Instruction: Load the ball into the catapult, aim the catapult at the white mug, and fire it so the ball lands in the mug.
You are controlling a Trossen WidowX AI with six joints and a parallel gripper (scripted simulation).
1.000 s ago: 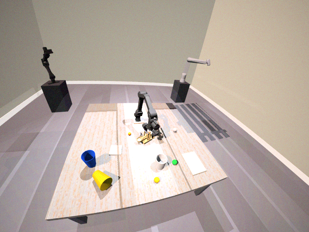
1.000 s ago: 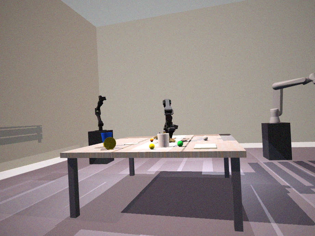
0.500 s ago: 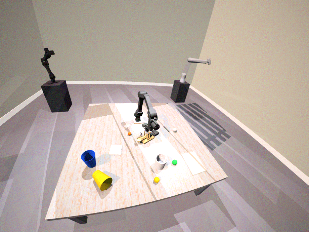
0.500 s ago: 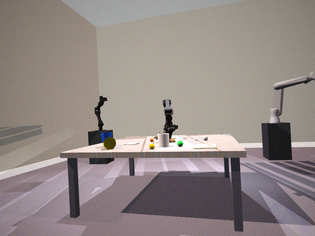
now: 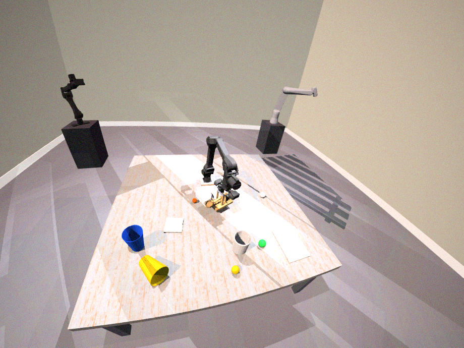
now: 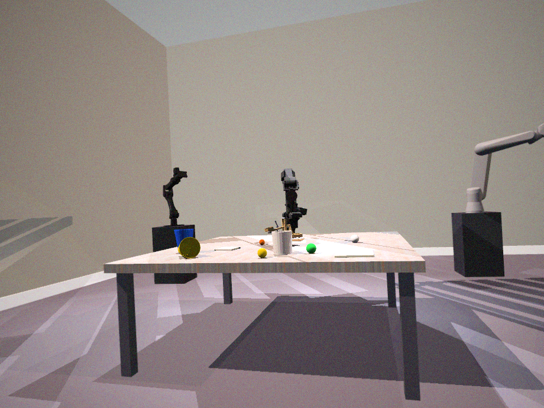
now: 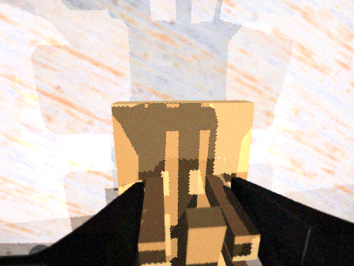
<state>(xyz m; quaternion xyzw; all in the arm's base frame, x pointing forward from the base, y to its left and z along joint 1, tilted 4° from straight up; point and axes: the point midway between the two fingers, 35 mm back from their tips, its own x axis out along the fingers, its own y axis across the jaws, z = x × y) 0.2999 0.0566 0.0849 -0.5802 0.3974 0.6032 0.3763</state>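
The wooden catapult (image 5: 223,205) (image 6: 268,229) (image 7: 233,125) is near the middle of the table, its cup end toward the left in the top and exterior views. My gripper (image 7: 188,187) is shut on the catapult's two uprights, one finger on each outer side. The catapult appears slightly above the table, with its shadow below it. The white mug (image 5: 240,245) (image 6: 282,243) stands upright nearer the front. A small orange ball (image 5: 194,200) (image 6: 261,242) lies on the table left of the catapult. I cannot tell whether the catapult's cup holds anything.
A green ball (image 5: 262,243) (image 6: 311,248) and a yellow ball (image 5: 234,269) (image 6: 261,252) lie near the mug. A white ball (image 5: 262,194) (image 6: 354,238) lies right. A blue cup (image 5: 134,239) stands left; a yellow cup (image 5: 150,268) lies tipped. Flat white pads (image 5: 173,225) (image 5: 292,247) lie left and right.
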